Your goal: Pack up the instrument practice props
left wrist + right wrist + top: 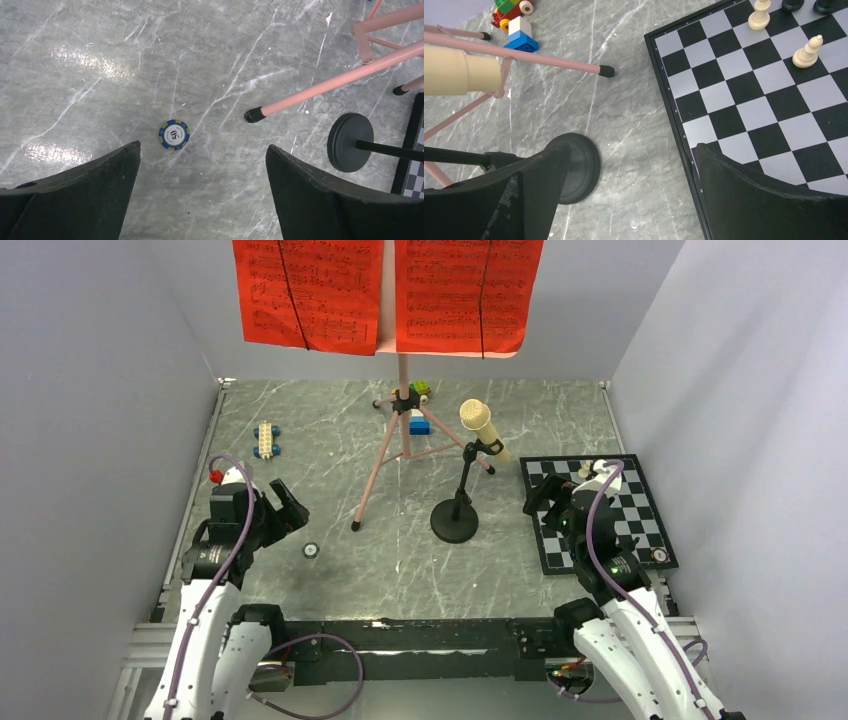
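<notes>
The pink music stand (404, 430) stands on its tripod at the table's middle back, with two red sheet-music pages (308, 290) on its desk. Just right of it the beige microphone (480, 424) sits tilted in the black round-base mic stand (454, 522). My left gripper (285, 510) hangs open over bare table at the left, holding nothing. In the left wrist view the left gripper (203, 146) is near a pink stand leg (330, 85). My right gripper (634, 146) is open and empty between the mic stand base (584, 165) and the chessboard (749, 90).
A blue poker chip (174, 134) lies on the table ahead of the left gripper. A chessboard (640, 540) with a few pieces lies at the right. A toy block car (266, 440) sits back left, and more toy blocks (418, 410) lie behind the music stand. Grey walls enclose three sides.
</notes>
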`<state>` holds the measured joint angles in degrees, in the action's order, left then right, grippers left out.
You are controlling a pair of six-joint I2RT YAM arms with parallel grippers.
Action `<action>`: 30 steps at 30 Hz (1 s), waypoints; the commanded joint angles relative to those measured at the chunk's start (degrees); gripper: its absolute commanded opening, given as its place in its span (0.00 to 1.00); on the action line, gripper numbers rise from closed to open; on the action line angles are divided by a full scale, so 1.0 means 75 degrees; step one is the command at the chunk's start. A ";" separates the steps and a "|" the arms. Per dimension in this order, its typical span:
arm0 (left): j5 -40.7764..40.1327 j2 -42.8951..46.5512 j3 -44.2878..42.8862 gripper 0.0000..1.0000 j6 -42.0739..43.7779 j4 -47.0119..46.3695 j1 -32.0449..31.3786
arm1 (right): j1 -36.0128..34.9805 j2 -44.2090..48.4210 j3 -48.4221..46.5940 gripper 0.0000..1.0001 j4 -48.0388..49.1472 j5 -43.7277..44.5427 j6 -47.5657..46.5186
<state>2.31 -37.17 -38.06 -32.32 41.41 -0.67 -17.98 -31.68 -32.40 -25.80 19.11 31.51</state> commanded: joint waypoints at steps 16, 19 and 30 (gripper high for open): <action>0.0412 0.0635 0.0054 0.99 0.0221 -0.0507 -0.0014 | -0.0190 0.0121 -0.0063 0.98 0.0375 -0.0533 -0.0558; 0.0521 0.0706 0.0141 0.99 0.0253 -0.0656 -0.0044 | -0.0314 0.0248 -0.0014 0.96 0.0442 -0.0750 -0.0789; 0.1468 0.0815 0.0446 0.98 0.0400 -0.1297 -0.0153 | -0.1512 0.0044 0.0329 0.87 0.1373 -0.0910 -0.1242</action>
<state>8.47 -31.94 -35.18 -30.70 36.42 -1.30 -25.78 -30.22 -31.18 -21.91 12.82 24.53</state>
